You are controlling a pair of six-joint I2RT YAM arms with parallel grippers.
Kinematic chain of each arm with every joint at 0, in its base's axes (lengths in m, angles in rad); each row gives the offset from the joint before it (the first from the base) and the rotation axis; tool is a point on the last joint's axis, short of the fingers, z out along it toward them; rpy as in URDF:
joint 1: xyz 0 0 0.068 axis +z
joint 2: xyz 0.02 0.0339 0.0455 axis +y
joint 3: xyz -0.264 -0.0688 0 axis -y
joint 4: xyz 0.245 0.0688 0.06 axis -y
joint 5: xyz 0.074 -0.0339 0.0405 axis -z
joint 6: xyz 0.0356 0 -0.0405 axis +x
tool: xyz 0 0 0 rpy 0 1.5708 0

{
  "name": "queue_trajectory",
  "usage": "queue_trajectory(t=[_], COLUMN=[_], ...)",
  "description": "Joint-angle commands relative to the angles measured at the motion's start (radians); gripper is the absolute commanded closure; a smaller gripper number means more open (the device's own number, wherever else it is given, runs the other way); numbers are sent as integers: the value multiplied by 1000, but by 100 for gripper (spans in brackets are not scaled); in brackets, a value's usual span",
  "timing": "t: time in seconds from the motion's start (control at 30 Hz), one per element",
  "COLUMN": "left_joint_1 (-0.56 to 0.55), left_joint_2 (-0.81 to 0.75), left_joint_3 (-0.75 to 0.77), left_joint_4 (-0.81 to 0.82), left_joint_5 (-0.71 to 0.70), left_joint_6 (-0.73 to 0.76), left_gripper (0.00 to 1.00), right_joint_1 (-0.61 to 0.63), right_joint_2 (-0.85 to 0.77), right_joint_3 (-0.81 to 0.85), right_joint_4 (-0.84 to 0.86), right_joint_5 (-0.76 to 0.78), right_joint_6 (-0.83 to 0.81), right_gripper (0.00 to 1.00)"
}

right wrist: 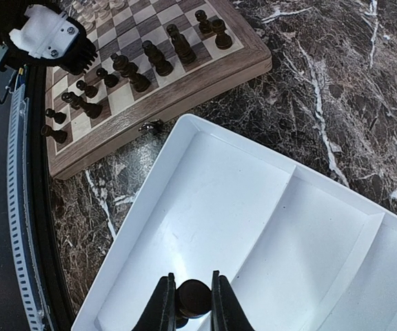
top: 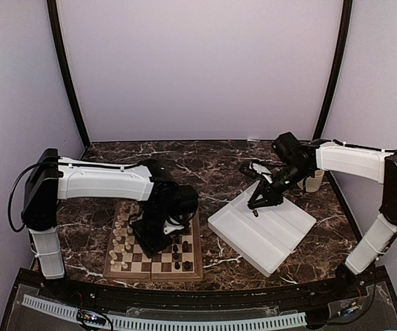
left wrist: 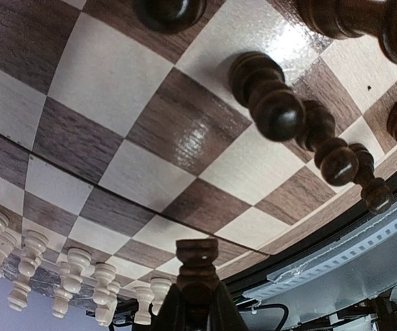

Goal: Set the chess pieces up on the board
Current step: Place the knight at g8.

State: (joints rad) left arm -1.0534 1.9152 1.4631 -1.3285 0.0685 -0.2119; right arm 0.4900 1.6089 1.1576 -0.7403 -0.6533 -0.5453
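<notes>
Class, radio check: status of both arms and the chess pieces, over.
Left gripper shut on dark piece over board. Right gripper shut on second dark piece above white tray. Nothing seen in the way.

The left pincer (left wrist: 197, 316) grips a dark piece (left wrist: 197, 265) over the board (left wrist: 116, 124); cream pieces (left wrist: 67, 276) line one edge, dark ones (left wrist: 274, 103) stand opposite.

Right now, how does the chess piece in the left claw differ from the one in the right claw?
The left piece, in the left claw, has a flat, flared top; the right piece, in the right claw, has a rounded top. The left piece is over the board; the right piece is over the white tray. Both are dark brown, each pinched in a shut claw.
</notes>
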Motion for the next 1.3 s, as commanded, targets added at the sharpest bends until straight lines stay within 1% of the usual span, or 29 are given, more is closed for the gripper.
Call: queue_trajectory(t=[0.0, 0.03, 0.1, 0.23, 0.4, 0.57, 0.7, 0.8, 0.87, 1.1, 1.23, 1.27], left_joint_1=[4, 4, 4, 4, 4, 5, 7, 12, 13, 15, 16, 16], left_joint_2=[0, 1, -1, -6, -45, -89, -97, -98, -98, -93, -95, -95], left_joint_3=[-5, -3, -2, -6, 10, -6, -36, -53, -58, -76, -74, -74], left_joint_4=[18, 19, 23, 36, 57, 101, 123, 138, 146, 164, 168, 166], left_joint_5=[7, 4, 1, 4, -10, 44, 84, 99, 105, 100, 98, 97], left_joint_6=[21, 21, 23, 26, 4, -40, -64, -74, -77, -79, -80, -81], left_gripper=[87, 85, 77, 68, 66, 64, 68, 75, 77, 83, 88, 91], right_joint_1=[6, 6, 7, 7, 8, 10, 12, 12, 13, 15, 15, 15], right_joint_2=[-15, -14, -11, -6, -7, -9, -10, -13, -15, -19, -18, -18], right_joint_3=[-12, -11, -9, -1, -1, -3, -2, -4, -6, -9, -6, -6], right_joint_4=[14, 15, 15, 10, 7, 7, 7, 7, 7, 8, 7, 6], right_joint_5=[4, 4, 3, 3, 3, 3, 4, 4, 6, 7, 8, 9], right_joint_6=[-8, -8, -7, -7, -6, -6, -6, -5, -6, -5, -5, -5], right_gripper=[89, 89, 89, 89, 89, 89, 89, 89, 89, 89, 89, 89])
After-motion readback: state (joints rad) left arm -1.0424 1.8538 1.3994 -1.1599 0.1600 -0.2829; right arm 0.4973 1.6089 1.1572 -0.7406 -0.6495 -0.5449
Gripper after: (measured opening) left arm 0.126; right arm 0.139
